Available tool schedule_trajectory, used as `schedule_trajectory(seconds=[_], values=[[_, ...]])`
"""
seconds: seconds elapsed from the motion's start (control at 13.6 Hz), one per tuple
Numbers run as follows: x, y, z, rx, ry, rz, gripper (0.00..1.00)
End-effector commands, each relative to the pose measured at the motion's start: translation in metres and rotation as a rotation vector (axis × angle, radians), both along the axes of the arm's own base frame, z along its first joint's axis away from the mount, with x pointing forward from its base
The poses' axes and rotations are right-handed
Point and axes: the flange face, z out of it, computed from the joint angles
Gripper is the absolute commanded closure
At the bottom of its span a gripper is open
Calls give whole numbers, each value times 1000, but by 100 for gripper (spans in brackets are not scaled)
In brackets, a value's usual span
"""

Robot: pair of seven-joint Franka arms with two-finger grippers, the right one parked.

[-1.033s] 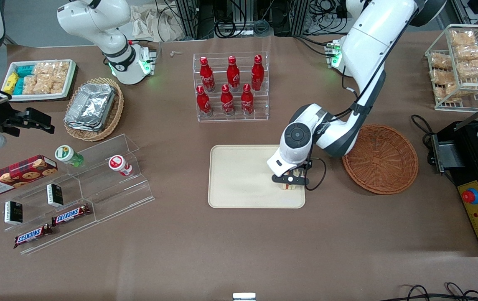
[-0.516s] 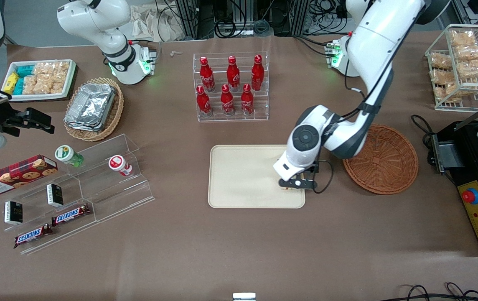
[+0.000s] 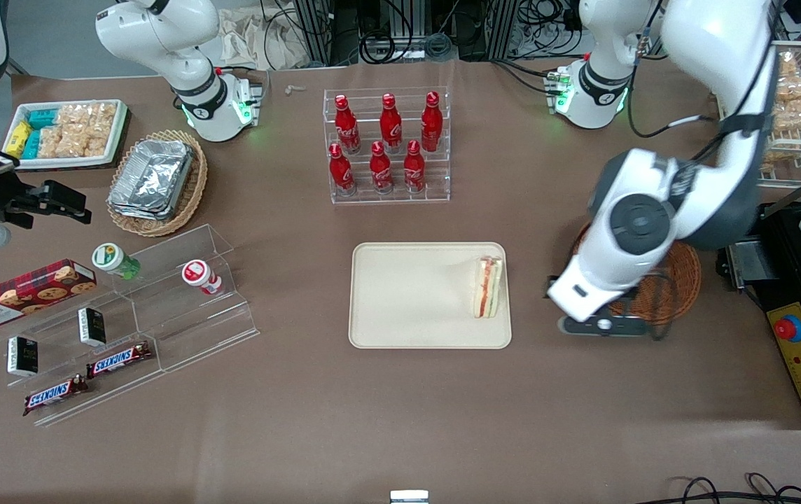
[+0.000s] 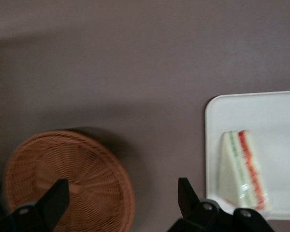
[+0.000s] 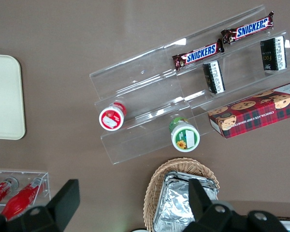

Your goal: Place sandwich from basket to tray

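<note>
Brown matte cloth is covering the table (image 3: 400,420) you are working over, and everything else is sitting on it. The cream-beige tray (image 3: 407,294) is lying flat in the middle — smooth, rectangular, round-cornered, with a low rim. Just beside it, toward the working arm's end of the table, the round reddish-brown wicker basket (image 3: 677,269) is sitting with nothing visible in it, its shallow weave showing clearly in the left wrist view (image 4: 72,179).

The sandwich (image 3: 488,287) is lying on the tray, close against the rim nearest the basket. It is a small pale triangular wedge with soft-looking white bread, and red and green stripes of filling are running along its cut edge (image 4: 244,171).

Your gripper (image 3: 603,325) is hanging above the table between tray and basket, partly over the basket's rim, well clear of the sandwich. Its two black fingers (image 4: 53,203) are standing wide apart and gripping nothing — only bare cloth and wicker are showing between them.

By my reading, the placing step is finished and you are in the retreat. The next move is asking little: take the arm up and away to rest, keeping it off the tray so the light wedge is not nudged.
</note>
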Motion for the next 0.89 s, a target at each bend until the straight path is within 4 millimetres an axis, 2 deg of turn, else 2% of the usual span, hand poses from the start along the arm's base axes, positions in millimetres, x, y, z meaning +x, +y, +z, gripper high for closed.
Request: schedule_trajectory(seconds=[0.0,0.22,0.44,0.52,0.66,0.81], values=[[-6,46,45,-11,6,-35,0],[-24,99,89,-69,-24,64,1],[-61,128,117,-84,-55,126,1],[-63,135,124,-81,-61,128,1],[-56,178,136,-82,-72,75,0],[-47,197,141,-96,-57,99,0]])
